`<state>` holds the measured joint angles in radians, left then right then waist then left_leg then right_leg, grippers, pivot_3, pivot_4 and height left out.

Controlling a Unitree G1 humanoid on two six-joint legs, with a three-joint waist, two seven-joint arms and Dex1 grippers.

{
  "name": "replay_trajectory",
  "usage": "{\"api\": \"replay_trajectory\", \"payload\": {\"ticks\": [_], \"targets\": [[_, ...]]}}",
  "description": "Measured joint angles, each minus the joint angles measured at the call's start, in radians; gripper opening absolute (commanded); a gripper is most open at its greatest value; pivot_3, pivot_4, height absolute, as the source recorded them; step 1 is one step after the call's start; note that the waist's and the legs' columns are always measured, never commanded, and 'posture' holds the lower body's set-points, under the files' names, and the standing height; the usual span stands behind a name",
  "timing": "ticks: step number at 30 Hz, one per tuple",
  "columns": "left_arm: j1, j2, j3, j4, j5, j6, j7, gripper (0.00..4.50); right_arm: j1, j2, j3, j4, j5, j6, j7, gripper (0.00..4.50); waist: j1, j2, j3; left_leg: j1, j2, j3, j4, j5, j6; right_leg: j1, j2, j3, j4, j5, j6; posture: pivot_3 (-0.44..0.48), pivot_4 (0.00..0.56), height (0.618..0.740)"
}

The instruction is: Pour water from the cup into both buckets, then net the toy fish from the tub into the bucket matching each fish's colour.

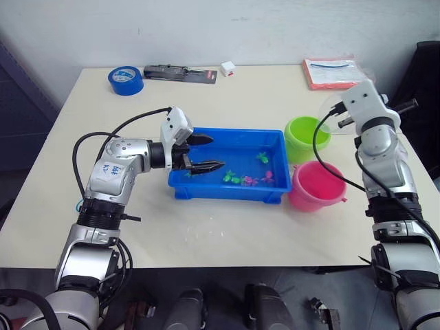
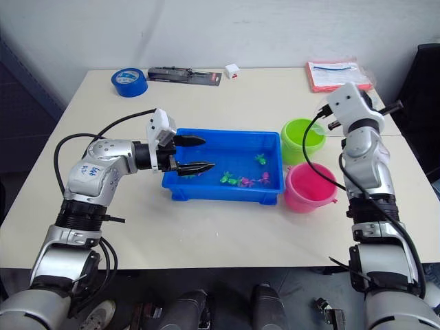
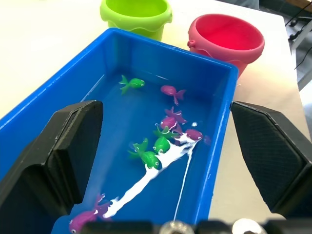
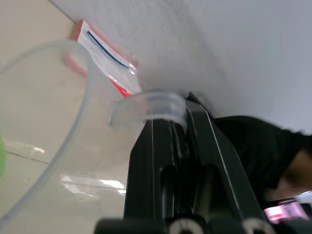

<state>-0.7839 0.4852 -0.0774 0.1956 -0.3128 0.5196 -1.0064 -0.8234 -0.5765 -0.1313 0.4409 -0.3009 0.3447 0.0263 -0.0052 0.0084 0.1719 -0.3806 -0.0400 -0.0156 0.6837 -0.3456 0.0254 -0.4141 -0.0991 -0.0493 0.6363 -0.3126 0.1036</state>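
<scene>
Above the lime green plastic bucket point(image 1: 306, 137), our right hand point(image 4: 168, 146) is clamped on the handle of the clear plastic measuring cup point(image 1: 333, 113), which is tilted toward that bucket; we cannot tell whether water is running. To pour well, we judge the spout should sit over the bucket's mouth and tip slowly, saving half for the pink plastic bucket point(image 1: 315, 185) just beside the green one. To their left lies the shallow bright-blue tub point(image 1: 206, 189), holding water and tiny green and pink toy fish point(image 3: 155, 144). Our left hand point(image 1: 204, 152) hovers over the tub's far end from the buckets, fingers wide apart, holding nothing.
</scene>
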Motion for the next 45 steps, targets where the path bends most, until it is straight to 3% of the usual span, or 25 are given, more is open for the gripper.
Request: {"api": "replay_trajectory", "payload": {"ticks": [7,11,16,24,32,40,45], "targets": [[0.020,0.014,0.001,-0.071,-0.059,0.014,-0.073,4.50,0.104,0.065,-0.438,-0.167,0.395,0.268,0.039,0.66,0.006,0.000,0.000,0.000,-0.001,-0.003,0.000,0.000,0.000,0.001,-0.002,0.001,0.001,0.000,0.000,0.000,0.150,0.737],[0.043,0.027,-0.003,-0.119,-0.097,0.039,-0.121,4.50,0.192,0.115,-0.565,-0.253,0.504,0.371,0.008,0.66,0.001,0.001,0.000,0.000,0.000,-0.001,0.000,0.000,0.000,0.001,-0.001,0.003,0.001,0.000,0.000,0.000,0.150,0.737],[0.059,0.043,-0.031,-0.156,-0.120,0.061,-0.183,4.50,0.277,0.204,-0.620,-0.322,0.579,0.425,-0.053,0.66,-0.006,0.002,-0.001,0.002,0.001,0.001,-0.001,0.001,-0.002,0.001,0.001,0.005,0.002,0.000,0.000,0.000,0.150,0.737],[0.088,0.073,-0.042,-0.181,-0.132,0.072,-0.225,4.50,0.356,0.244,-0.620,-0.402,0.634,0.439,-0.106,0.66,0.000,0.002,-0.001,0.003,0.000,0.001,-0.001,0.001,-0.002,0.001,0.001,0.010,0.004,0.000,0.000,0.000,0.150,0.737],[0.088,0.077,-0.058,-0.178,-0.130,0.065,-0.227,4.50,0.486,0.241,-0.551,-0.450,0.634,0.534,-0.141,4.48,0.003,0.002,-0.001,0.004,0.000,0.001,-0.001,0.001,-0.001,0.002,0.001,0.013,0.004,0.000,0.000,0.000,0.150,0.737],[0.095,0.058,-0.058,-0.143,-0.122,0.046,-0.199,4.50,0.741,0.165,-0.541,-0.800,0.712,0.798,-0.047,4.48,0.008,0.004,-0.002,0.004,0.000,0.001,-0.001,0.001,0.000,0.002,0.002,0.016,0.003,0.000,0.000,0.000,0.150,0.737],[0.118,0.045,-0.013,-0.137,-0.125,0.051,-0.132,4.50,0.917,-0.052,-0.548,-0.998,0.860,0.881,0.221,4.48,0.008,0.003,-0.002,0.005,0.001,0.001,-0.002,0.000,0.001,0.003,0.003,0.019,0.000,0.000,0.000,0.000,0.150,0.737]]}}
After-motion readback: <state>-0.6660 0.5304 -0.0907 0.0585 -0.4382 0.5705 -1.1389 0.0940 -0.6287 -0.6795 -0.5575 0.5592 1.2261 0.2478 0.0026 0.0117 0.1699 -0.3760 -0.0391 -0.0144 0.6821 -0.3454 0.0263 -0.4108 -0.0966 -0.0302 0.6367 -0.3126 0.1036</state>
